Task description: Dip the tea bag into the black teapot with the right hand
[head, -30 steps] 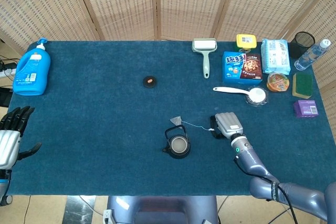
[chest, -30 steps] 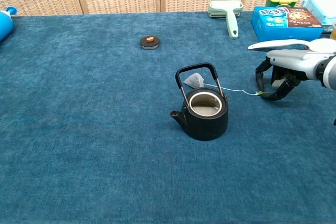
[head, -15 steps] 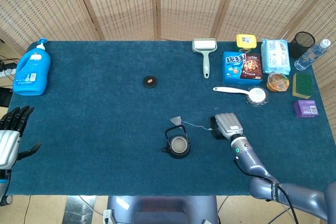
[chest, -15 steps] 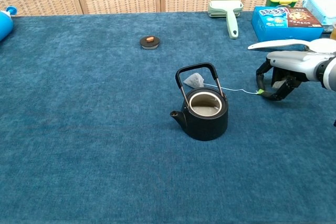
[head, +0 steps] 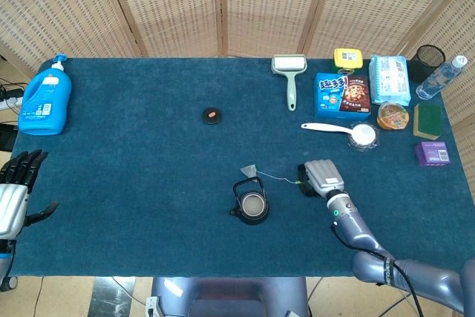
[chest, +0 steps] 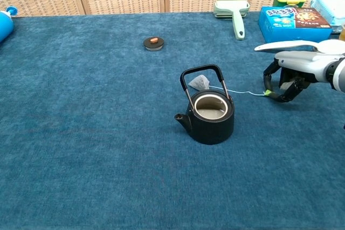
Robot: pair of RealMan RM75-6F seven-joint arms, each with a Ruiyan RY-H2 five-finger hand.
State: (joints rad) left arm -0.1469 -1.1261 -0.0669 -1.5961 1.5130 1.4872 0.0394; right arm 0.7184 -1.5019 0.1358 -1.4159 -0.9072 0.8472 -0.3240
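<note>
Tea bag's tag pinched, lift not yet made

The tag is held by the right hand (chest: 288, 82); the tea bag (chest: 199, 83) lies leftward behind the teapot (chest: 211, 112), so a high lift is needed to clear the handle.

Bright, even light; soft faint shadows; both views sharp, no glare.

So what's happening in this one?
The right hand is down on the table, pinching the tag end of the tea bag's string. The tea bag itself lies on the blue cloth just behind the black teapot, not yet lifted. The teapot stands open, with its lid set apart further back. The left hand rests at the table's near left edge, holding nothing.
</note>
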